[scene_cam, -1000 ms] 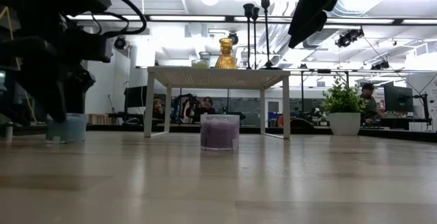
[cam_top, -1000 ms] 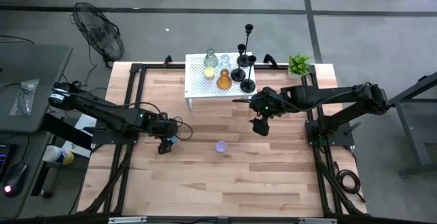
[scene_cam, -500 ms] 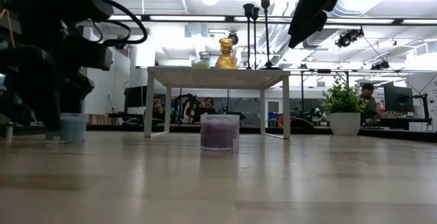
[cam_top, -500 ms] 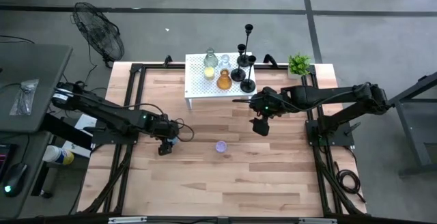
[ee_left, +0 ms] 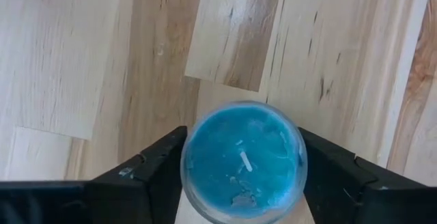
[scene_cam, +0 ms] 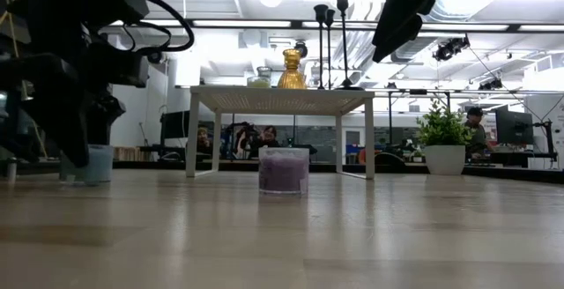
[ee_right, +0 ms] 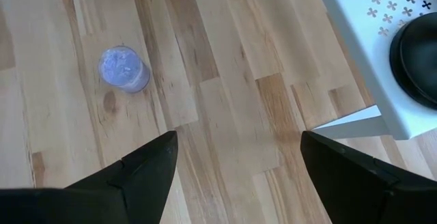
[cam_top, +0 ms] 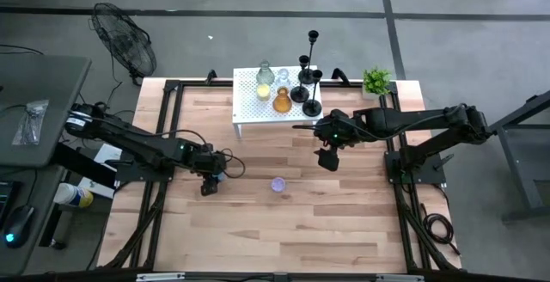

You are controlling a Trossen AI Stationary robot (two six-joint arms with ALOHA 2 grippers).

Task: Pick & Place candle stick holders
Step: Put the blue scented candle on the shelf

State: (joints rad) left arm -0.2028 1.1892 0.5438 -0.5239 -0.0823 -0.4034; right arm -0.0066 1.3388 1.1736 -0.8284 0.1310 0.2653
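Observation:
A blue glass candle holder (ee_left: pixel 242 161) stands on the wooden table, left of the middle (cam_top: pixel 216 177). My left gripper (cam_top: pixel 209 183) is down around it, its fingers on either side (ee_left: pixel 242 169). A purple glass holder (cam_top: pixel 278 184) stands on its base mid-table and also shows in the low view (scene_cam: pixel 284 170). Three black candlesticks (cam_top: pixel 305 80) and an amber holder (cam_top: pixel 282 101) stand on a small white stand (cam_top: pixel 249 114) at the far side. My right gripper (cam_top: pixel 326 157) hangs open and empty above the table, in front of the stand. My left gripper pinches the blue holder's round glass wall (ee_left: pixel 184 176) between its two fingers, one on each opposite side. The fingers come from above, pointing down. The holder stands upright, and in the low view its base (scene_cam: pixel 88 180) looks to be on the table.
A small green potted plant (cam_top: pixel 375 81) stands at the table's far right corner. Clear and yellowish glass pieces (cam_top: pixel 264 80) share the white stand. A fan (cam_top: pixel 125 37) stands on the floor beyond the far left corner. Bare wood lies toward the near edge (cam_top: pixel 284 239).
My left gripper has barely moved, staying low around the blue holder.

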